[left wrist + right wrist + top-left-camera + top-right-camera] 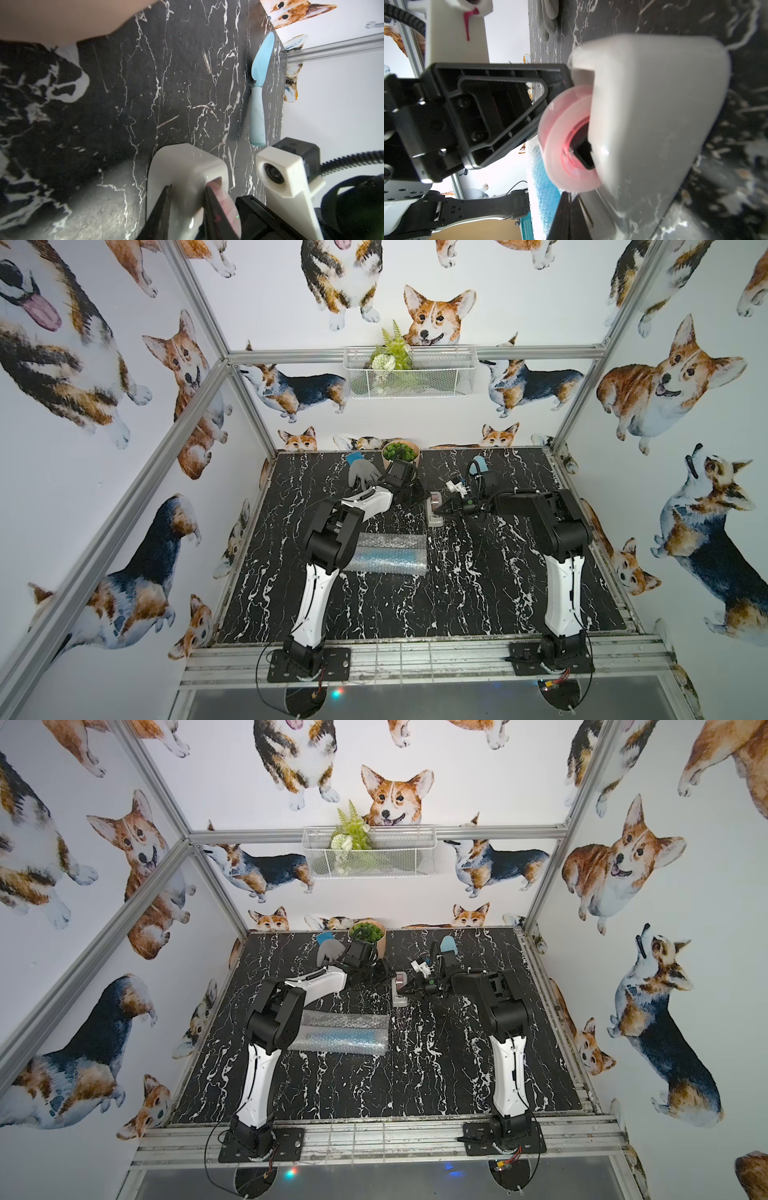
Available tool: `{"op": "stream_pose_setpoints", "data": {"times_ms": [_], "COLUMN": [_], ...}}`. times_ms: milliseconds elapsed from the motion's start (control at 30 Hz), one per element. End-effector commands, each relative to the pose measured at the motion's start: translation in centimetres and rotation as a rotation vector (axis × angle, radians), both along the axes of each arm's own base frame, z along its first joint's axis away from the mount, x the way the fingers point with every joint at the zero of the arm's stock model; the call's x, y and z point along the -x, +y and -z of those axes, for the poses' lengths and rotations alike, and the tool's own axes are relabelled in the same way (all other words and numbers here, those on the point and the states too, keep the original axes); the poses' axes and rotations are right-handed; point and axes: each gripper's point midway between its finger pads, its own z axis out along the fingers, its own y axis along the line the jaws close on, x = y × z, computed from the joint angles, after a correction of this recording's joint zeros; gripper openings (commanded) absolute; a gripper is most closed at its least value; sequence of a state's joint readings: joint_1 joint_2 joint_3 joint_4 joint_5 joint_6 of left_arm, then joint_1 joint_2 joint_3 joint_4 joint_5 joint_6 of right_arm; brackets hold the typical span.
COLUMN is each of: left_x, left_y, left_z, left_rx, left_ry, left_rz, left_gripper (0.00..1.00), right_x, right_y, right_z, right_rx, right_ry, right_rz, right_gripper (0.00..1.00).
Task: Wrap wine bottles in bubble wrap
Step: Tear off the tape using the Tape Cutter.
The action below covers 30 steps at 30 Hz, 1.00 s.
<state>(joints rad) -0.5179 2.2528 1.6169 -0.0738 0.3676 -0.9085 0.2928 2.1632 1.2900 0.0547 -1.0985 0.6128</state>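
Black marble table point(478, 593): bubble wrap point(390, 540) enfolds the wine bottle point(386, 558), lying parallel to the near edge, left arm point(328, 547) nearer. Toward the far edge, left gripper point(188, 187) clamps the tape dispenser point(435, 517); right gripper point(439, 511) pinched closed there.

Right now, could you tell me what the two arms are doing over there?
The bottle lies rolled up in the bubble wrap on the table. Both arms are at the tape dispenser farther back: the left gripper clamps its white body, and the right gripper is shut close against it; whether it has pinched tape, I cannot tell.
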Motion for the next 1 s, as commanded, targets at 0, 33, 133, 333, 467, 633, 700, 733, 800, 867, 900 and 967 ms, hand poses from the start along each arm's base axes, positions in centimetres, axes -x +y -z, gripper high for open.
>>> {"op": "stream_pose_setpoints", "data": {"times_ms": [0, 33, 133, 333, 467, 633, 700, 733, 800, 867, 900, 967], "left_x": [2.6, 2.6, 2.5, 2.5, 2.6, 2.7, 2.6, 2.7, 2.6, 2.6, 2.6, 2.7], "left_y": [1.6, 1.6, 1.5, 1.6, 1.6, 1.7, 1.7, 1.7, 1.7, 1.6, 1.6, 1.6], "left_z": [4.3, 4.4, 4.3, 4.1, 4.0, 4.1, 4.1, 4.1, 4.2, 4.1, 4.1, 4.2], "left_rx": [-0.100, -0.099, -0.101, -0.103, -0.103, -0.107, -0.107, -0.107, -0.107, -0.107, -0.109, -0.113], "left_ry": [0.158, 0.159, 0.158, 0.154, 0.154, 0.157, 0.156, 0.157, 0.158, 0.157, 0.156, 0.157], "left_rz": [-0.017, -0.016, -0.012, -0.008, -0.005, -0.002, -0.002, -0.001, 0.000, 0.002, 0.004, 0.007], "left_gripper": [0.27, 0.27, 0.27, 0.27, 0.27, 0.27, 0.27, 0.27, 0.27, 0.27, 0.27, 0.27], "right_x": [0.6, 0.8, 1.1, 2.1, 2.9, 3.7, 4.2, 4.5, 4.9, 5.1, 5.2, 5.4], "right_y": [0.5, 0.5, 0.4, 0.3, 0.0, -0.4, -0.6, -0.7, -0.8, -1.1, -1.1, -1.2], "right_z": [-1.4, -1.4, -1.4, -1.3, -1.1, -0.6, -0.4, -0.2, 0.2, 0.4, 0.5, 0.6], "right_rx": [-0.053, -0.054, -0.057, -0.045, -0.036, -0.030, -0.022, -0.015, -0.006, 0.000, 0.002, 0.007], "right_ry": [0.004, 0.006, 0.011, 0.021, 0.028, 0.051, 0.054, 0.059, 0.069, 0.075, 0.077, 0.081], "right_rz": [-0.019, -0.018, -0.008, -0.007, -0.004, 0.003, 0.006, 0.005, 0.004, 0.005, 0.006, 0.006], "right_gripper": [0.00, 0.00, 0.00, 0.00, 0.00, 0.00, 0.00, 0.00, 0.00, 0.00, 0.00, 0.00]}}
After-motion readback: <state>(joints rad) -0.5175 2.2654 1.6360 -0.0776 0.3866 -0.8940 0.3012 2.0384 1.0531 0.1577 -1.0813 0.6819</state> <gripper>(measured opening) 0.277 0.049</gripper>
